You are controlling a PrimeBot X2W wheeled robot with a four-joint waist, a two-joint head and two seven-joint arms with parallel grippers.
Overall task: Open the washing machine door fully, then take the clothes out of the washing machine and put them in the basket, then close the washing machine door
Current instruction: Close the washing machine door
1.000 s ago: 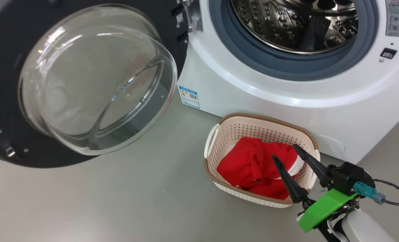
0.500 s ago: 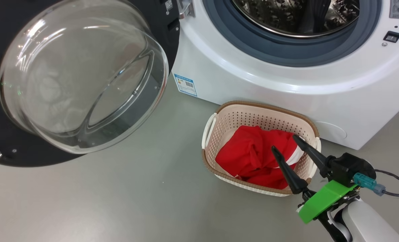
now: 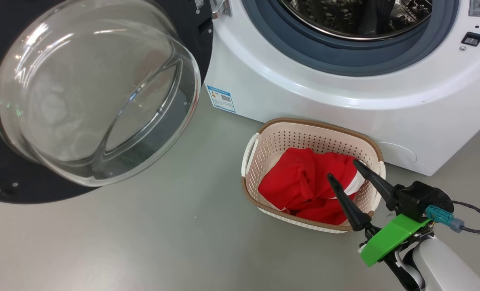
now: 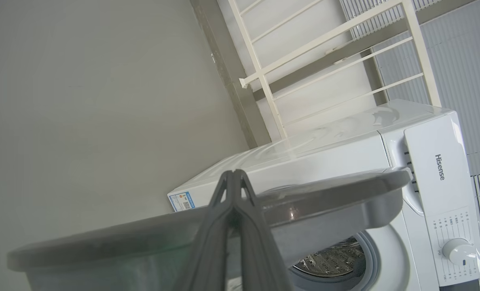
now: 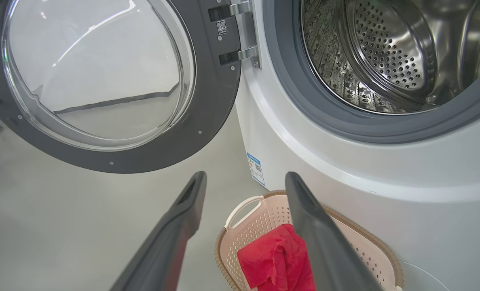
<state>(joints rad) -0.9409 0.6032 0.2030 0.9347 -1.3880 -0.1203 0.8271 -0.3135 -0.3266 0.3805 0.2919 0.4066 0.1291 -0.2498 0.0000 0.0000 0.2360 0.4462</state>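
Note:
The washing machine [image 3: 304, 93] stands with its door [image 3: 98, 89] swung wide to the left, glass bowl facing me. Its steel drum [image 5: 385, 52] shows no fabric. The red clothes [image 3: 300, 182] lie in the cream basket [image 3: 316, 125] on the floor in front of the machine. My right gripper [image 3: 343, 169] hovers open over the basket's right end, nothing between its fingers; the right wrist view shows it [image 5: 244, 176] above the basket [image 5: 223, 242] and clothes [image 5: 276, 258]. My left gripper [image 4: 233, 173] is shut and empty, close to the door's outer rim [image 4: 324, 194]; contact cannot be told.
Grey floor [image 3: 163, 242] spreads left of and in front of the basket. A white railing [image 4: 324, 52] stands behind the machine by a plain wall. A cable [image 3: 474, 226] trails from my right wrist. The control dial [image 4: 458, 250] sits on the machine's front panel.
The head camera has shifted, so the machine and door sit a little higher and further left in the picture. My right gripper stays open over the basket.

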